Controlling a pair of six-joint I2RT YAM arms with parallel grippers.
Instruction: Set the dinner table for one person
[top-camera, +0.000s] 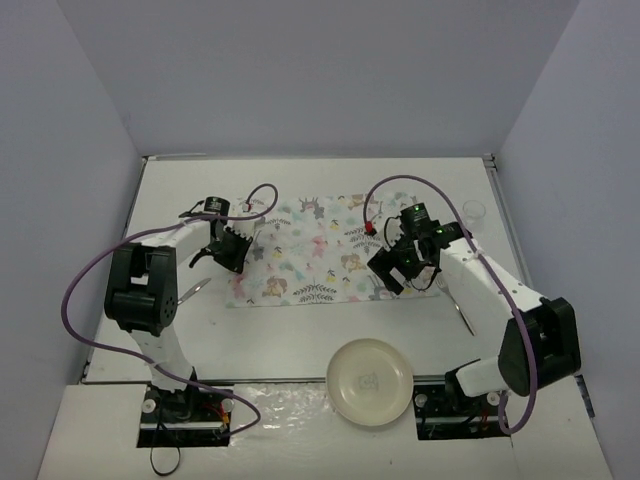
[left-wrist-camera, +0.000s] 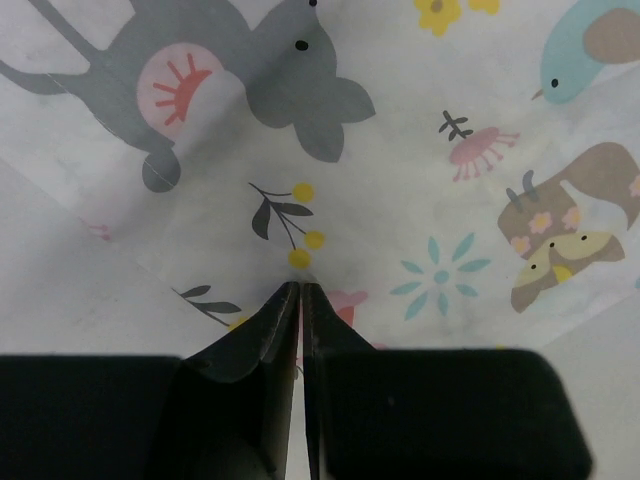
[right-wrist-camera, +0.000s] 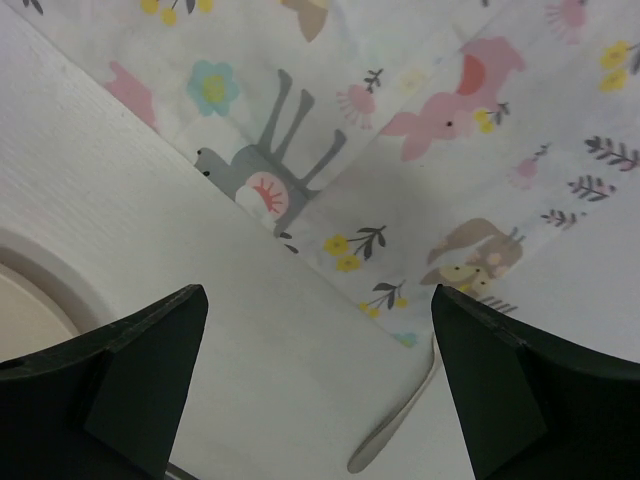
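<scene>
At near edge: plate (top-camera: 369, 381) empty | left claw (left-wrist-camera: 300, 288) closed over placemat (top-camera: 310, 262) | right claw (right-wrist-camera: 315, 300) spread wide

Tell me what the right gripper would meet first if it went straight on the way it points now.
Most likely the bare dinner table, just beside the edge of the floral placemat. The open right gripper points down at that strip; depth is unclear, so the placemat edge is possible.

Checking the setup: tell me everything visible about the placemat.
The placemat is white cloth printed with pastel animals, birds and flowers, and it is creased. It lies flat on the table. The left end effector is shut, its tips at the cloth near its left edge. The right end effector hangs open over its right edge.
</scene>
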